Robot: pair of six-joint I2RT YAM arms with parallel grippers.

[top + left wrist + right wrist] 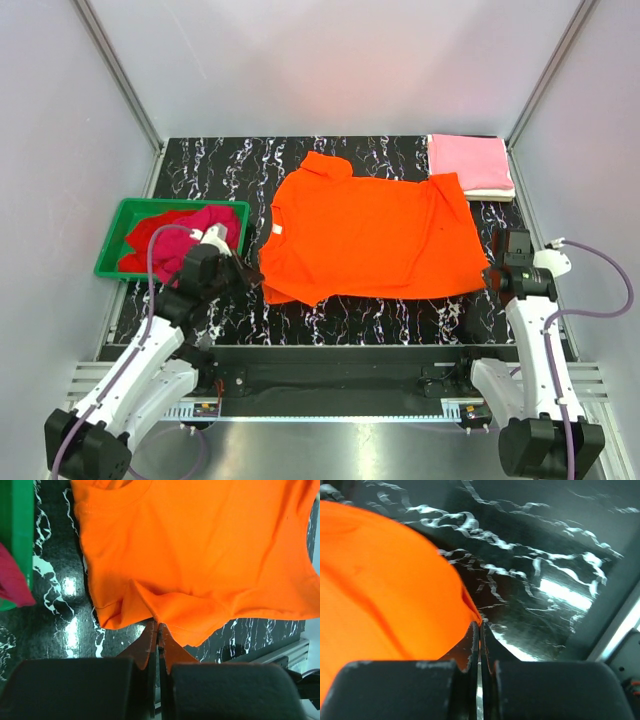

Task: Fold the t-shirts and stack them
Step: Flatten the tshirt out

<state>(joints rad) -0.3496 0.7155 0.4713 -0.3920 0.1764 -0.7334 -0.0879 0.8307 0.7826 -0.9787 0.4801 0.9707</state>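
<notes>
A bright orange t-shirt [370, 238] hangs spread between my grippers, its near edge lifted off the black marbled table, collar to the left. My left gripper [252, 277] is shut on its near left sleeve edge; in the left wrist view the cloth [200, 555] bunches into the closed jaws [159, 626]. My right gripper [490, 275] is shut on the shirt's near right hem corner [380, 595], pinched at the jaw tips [481, 625]. A folded pink t-shirt [468, 162] lies on a folded cream-white one [490, 194] at the back right. Crimson-magenta [215, 225] and red [150, 240] shirts lie crumpled in the bin.
A green plastic bin [125, 212] stands at the left edge of the table, close beside my left arm; its wall also shows in the left wrist view [17, 525]. Grey walls enclose the table on three sides. A metal rail runs along the near edge.
</notes>
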